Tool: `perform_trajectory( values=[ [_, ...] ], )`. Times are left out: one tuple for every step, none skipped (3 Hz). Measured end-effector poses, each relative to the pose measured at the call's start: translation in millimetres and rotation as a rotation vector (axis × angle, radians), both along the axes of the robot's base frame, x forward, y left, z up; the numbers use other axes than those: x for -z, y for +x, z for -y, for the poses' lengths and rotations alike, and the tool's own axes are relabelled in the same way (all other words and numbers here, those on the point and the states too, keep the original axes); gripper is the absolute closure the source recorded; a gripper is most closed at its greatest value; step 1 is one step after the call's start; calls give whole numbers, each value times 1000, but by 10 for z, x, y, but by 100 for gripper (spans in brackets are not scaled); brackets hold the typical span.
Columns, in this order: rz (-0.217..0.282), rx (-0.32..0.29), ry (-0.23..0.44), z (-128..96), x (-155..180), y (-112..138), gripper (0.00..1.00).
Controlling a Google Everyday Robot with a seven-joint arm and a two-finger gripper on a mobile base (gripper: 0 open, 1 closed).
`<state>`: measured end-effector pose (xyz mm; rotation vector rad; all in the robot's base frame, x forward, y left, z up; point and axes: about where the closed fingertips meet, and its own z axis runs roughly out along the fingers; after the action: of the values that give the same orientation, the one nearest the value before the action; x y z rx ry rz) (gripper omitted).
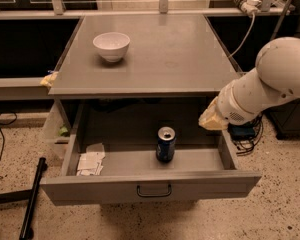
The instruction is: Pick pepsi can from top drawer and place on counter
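The pepsi can [165, 145] is dark blue with a silver top and stands upright in the middle of the open top drawer [150, 186], near its front panel. The grey counter [160, 59] lies above the drawer. My white arm comes in from the right. Its gripper [211, 118], a pale yellowish tip, hangs over the drawer's right side wall, to the right of the can and a little higher. It is apart from the can and holds nothing that I can see.
A white bowl [111, 46] stands on the counter's back left. A white paper packet [90, 161] lies in the drawer's left front corner. A black pole [32, 199] lies on the floor at the left. Cables [242, 134] hang at the right.
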<state>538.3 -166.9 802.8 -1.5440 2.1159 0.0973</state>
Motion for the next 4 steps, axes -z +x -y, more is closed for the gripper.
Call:
perform_trajectory(
  values=[
    [-3, 0, -3, 9, 15, -4, 100],
    [-27, 3, 20, 23, 219, -48, 86],
    [-48, 5, 65, -7, 362, -95, 67],
    [-51, 2, 115, -63, 416, -118, 44]
  ],
)
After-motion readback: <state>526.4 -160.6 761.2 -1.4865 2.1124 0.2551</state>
